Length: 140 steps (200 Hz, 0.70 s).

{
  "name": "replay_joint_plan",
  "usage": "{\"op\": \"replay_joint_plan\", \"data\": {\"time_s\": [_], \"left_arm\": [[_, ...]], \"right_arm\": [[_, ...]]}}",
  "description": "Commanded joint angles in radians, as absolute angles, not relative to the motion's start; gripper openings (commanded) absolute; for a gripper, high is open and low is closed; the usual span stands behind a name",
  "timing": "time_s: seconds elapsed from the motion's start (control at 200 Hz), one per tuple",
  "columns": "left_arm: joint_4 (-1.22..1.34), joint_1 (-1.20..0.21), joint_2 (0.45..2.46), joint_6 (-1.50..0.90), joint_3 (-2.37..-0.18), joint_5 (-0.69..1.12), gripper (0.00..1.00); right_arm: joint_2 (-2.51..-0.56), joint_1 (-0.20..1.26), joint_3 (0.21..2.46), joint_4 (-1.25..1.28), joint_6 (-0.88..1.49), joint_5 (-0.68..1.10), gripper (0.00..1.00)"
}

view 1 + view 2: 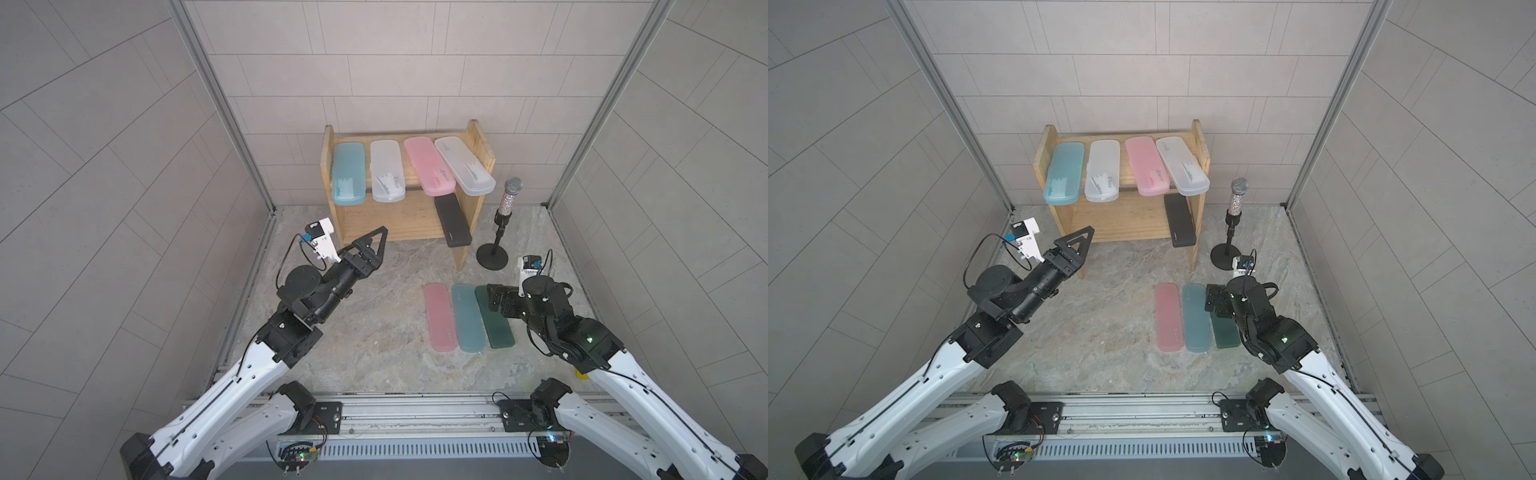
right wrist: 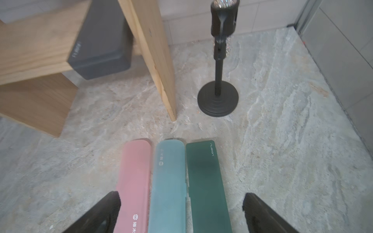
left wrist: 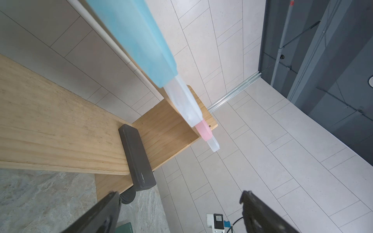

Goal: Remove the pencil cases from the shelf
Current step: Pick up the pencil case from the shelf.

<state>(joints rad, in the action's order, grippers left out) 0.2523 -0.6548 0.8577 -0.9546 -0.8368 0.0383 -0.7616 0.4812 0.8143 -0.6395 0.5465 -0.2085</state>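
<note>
Across the marbled surface we are seeing three pencil cases lying side by side, while five are resting on the shelf. Our left end effector and right end effector are hanging released and empty.

Both top views look down from high up on the same whole scene — the wrist views sit low and close, and both catch the shelf and black case.
</note>
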Motion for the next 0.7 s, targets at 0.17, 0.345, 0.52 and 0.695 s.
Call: {"op": "replay_joint_plan", "data": {"time_s": [0.17, 0.345, 0.52, 0.695], "left_arm": [[0.441, -0.718, 1.043, -1.049, -0.698, 0.068, 1.0], [0.638, -0.82, 1.241, -1.091, -0.701, 0.043, 1.0], [0.762, -0.857, 1.458, -1.136, -0.789, 0.041, 1.0], [0.808, -0.856, 1.569, -1.125, -0.87, 0.046, 1.0]], "right_arm": [[-0.731, 0.393, 0.885, -0.704, 0.518, -0.096, 1.0], [-0.75, 0.351, 0.909, -0.731, 0.497, -0.049, 1.0], [-0.772, 0.255, 0.878, -0.733, 0.469, 0.038, 1.0], [-0.767, 0.195, 0.853, -0.73, 0.446, 0.097, 1.0]]}}
